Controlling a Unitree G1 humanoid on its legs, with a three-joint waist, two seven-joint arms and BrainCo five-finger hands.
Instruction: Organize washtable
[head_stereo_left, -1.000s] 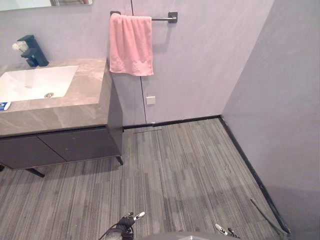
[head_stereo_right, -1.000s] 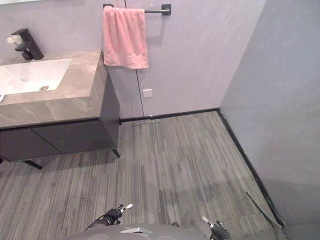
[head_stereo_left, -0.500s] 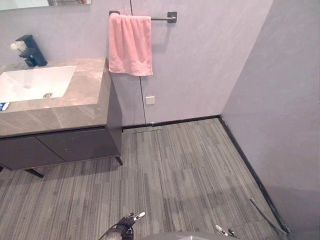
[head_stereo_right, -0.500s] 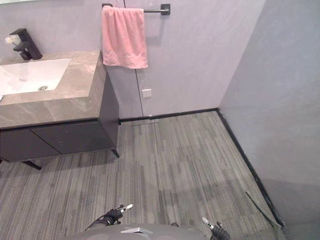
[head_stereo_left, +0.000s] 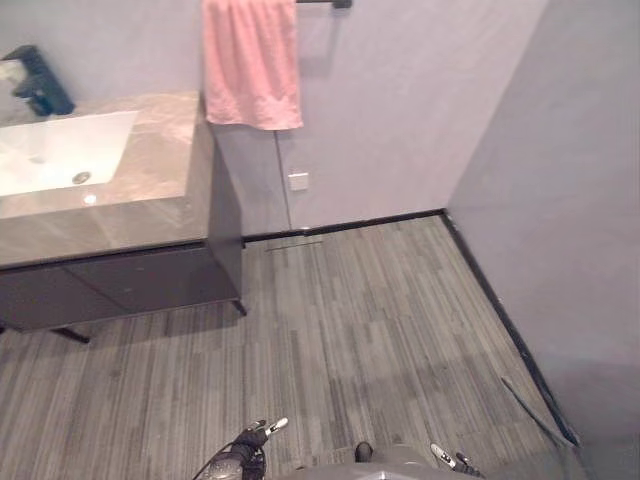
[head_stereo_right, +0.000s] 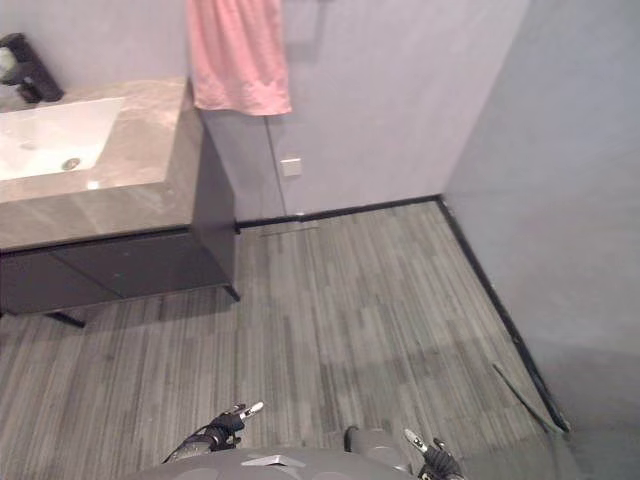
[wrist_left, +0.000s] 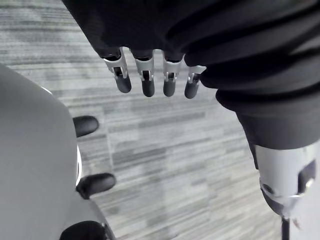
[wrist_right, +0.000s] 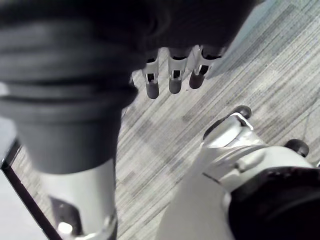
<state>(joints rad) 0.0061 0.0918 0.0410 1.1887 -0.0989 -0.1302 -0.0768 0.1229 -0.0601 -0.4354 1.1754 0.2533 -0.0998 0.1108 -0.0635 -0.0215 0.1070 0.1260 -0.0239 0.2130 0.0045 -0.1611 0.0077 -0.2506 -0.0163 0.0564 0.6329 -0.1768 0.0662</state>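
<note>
Left eye view: across the floor (head_stereo_left: 360, 320), well off to the left, stands the tabletop (head_stereo_left: 150, 170) with its sink (head_stereo_left: 60, 160), a pink towel (head_stereo_left: 250, 65) beside it and a tap (head_stereo_left: 40, 85) at the back. The left robot hand (wrist_left: 145, 75) and right robot hand (wrist_right: 172, 75) hang low, fingers straight, holding nothing. From this far, I judge a misaimed walk could bump the tabletop or leave it out of reach.
</note>
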